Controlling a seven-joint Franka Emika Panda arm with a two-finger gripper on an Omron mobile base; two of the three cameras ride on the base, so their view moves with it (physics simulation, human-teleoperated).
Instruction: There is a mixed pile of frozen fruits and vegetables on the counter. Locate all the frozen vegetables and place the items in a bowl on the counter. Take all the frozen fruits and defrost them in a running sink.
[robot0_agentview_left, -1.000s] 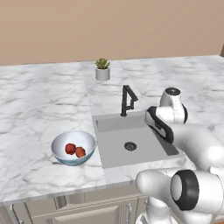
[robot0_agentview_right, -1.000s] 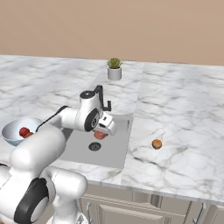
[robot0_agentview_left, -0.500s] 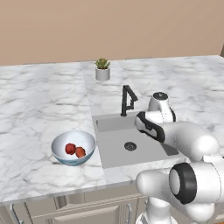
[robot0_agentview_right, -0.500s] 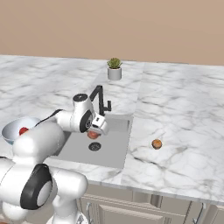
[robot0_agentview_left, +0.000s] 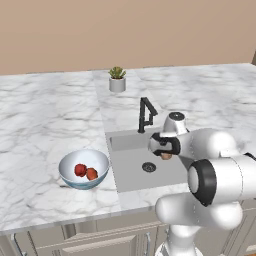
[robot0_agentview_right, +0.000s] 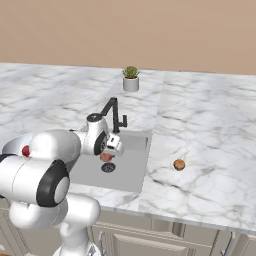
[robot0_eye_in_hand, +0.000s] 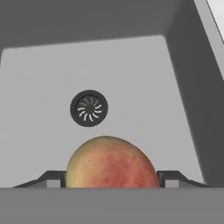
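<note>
My claw (robot0_eye_in_hand: 112, 177) holds an orange-peach, red-blushed round fruit (robot0_eye_in_hand: 111, 162) over the plain grey sink basin (robot0_eye_in_hand: 144, 87) and its black drain (robot0_eye_in_hand: 89, 108).

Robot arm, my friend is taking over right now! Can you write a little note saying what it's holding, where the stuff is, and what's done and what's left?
Gripper: shut on one frozen fruit, held over the sink, near the drain.
Bowl on the counter, left of the sink: both frozen vegetables inside. Done.
Other fruit: lying on the counter right of the sink.
Faucet: no water visible.
Left: release this fruit in the sink, fetch the other one, run the water.
</note>
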